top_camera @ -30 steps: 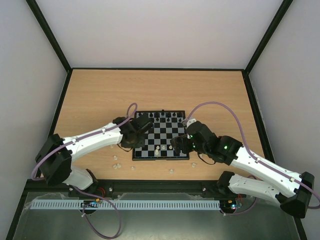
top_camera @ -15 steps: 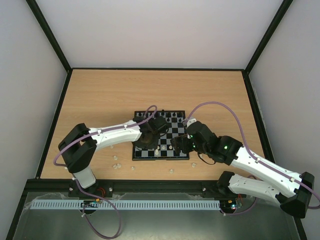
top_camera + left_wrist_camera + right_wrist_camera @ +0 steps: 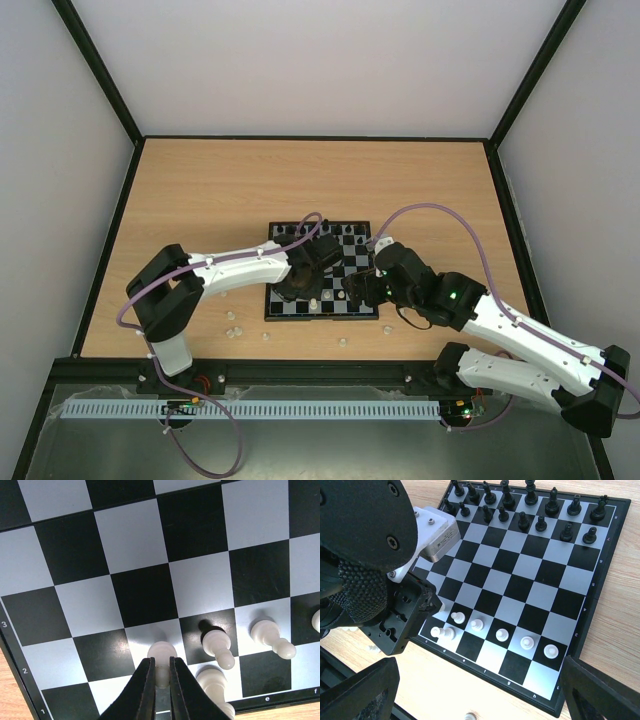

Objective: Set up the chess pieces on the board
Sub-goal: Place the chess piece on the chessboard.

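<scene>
The board lies mid-table, with black chess pieces filling its two far rows. My left gripper is shut on a cream-white pawn, held upright over a pale square in the board's near-left part. Two white pawns and a taller white piece stand just right of it. In the right wrist view, several white pawns line the second row. My right gripper hangs open over the board's right side, holding nothing.
Several loose white pieces lie on the wooden table in front of the board. The left arm's wrist blocks the board's near-left corner in the right wrist view. Black frame rails border the table.
My left arm has swung right from the board's left edge to over its near-left squares, with the pawn in its jaws. The right arm has not moved.
</scene>
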Action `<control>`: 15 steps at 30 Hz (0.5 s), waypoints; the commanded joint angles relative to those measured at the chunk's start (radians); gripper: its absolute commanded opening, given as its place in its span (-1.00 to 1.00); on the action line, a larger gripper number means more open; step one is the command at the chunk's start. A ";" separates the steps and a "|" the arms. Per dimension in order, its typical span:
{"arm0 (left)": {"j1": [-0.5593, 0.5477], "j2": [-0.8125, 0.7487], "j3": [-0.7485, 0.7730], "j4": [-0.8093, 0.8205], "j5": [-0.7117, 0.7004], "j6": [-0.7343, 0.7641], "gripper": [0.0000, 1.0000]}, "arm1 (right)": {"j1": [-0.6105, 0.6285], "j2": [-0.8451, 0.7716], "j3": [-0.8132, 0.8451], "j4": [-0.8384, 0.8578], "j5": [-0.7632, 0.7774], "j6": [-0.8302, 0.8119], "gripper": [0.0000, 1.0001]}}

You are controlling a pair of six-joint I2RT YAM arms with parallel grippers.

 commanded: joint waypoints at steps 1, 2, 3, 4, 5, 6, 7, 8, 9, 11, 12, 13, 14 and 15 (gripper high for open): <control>-0.007 0.001 0.007 -0.024 0.001 0.004 -0.83 | -0.003 -0.015 -0.009 -0.005 0.006 -0.009 0.78; -0.007 0.000 0.006 -0.025 0.001 0.002 -0.82 | -0.003 -0.015 -0.010 -0.005 0.004 -0.009 0.78; -0.007 -0.001 0.004 -0.025 0.000 0.001 -0.82 | -0.003 -0.015 -0.009 -0.005 0.004 -0.009 0.78; -0.007 -0.001 0.004 -0.027 -0.001 0.001 -0.82 | -0.003 -0.015 -0.011 -0.005 0.004 -0.009 0.78; -0.007 -0.001 0.003 -0.026 -0.002 0.000 -0.82 | -0.003 -0.015 -0.009 -0.005 0.003 -0.010 0.78; -0.007 -0.001 0.001 -0.026 -0.002 0.000 -0.82 | -0.003 -0.016 -0.010 -0.005 0.002 -0.011 0.78; -0.007 0.001 0.001 -0.025 -0.002 0.000 -0.81 | -0.003 -0.017 -0.011 -0.004 0.004 -0.009 0.78; -0.007 0.003 0.000 -0.024 -0.002 0.000 -0.81 | -0.002 -0.017 -0.012 -0.003 0.004 -0.010 0.78; -0.007 0.004 0.001 -0.024 -0.002 0.002 -0.81 | -0.002 -0.017 -0.010 -0.005 0.002 -0.010 0.78; -0.007 0.009 0.000 -0.020 -0.001 0.002 -0.81 | -0.003 -0.018 -0.012 -0.005 0.004 -0.009 0.78; -0.008 0.010 -0.001 -0.021 0.000 0.002 -0.81 | -0.003 -0.018 -0.011 -0.005 0.004 -0.009 0.78; -0.007 0.011 -0.001 -0.021 0.000 0.002 -0.80 | -0.002 -0.019 -0.011 -0.005 0.002 -0.009 0.78; -0.008 0.010 -0.001 -0.023 0.001 0.002 -0.80 | -0.002 -0.020 -0.013 -0.004 0.004 -0.009 0.78; -0.008 0.009 -0.003 -0.024 -0.001 0.002 -0.80 | -0.003 -0.020 -0.013 -0.004 0.004 -0.009 0.78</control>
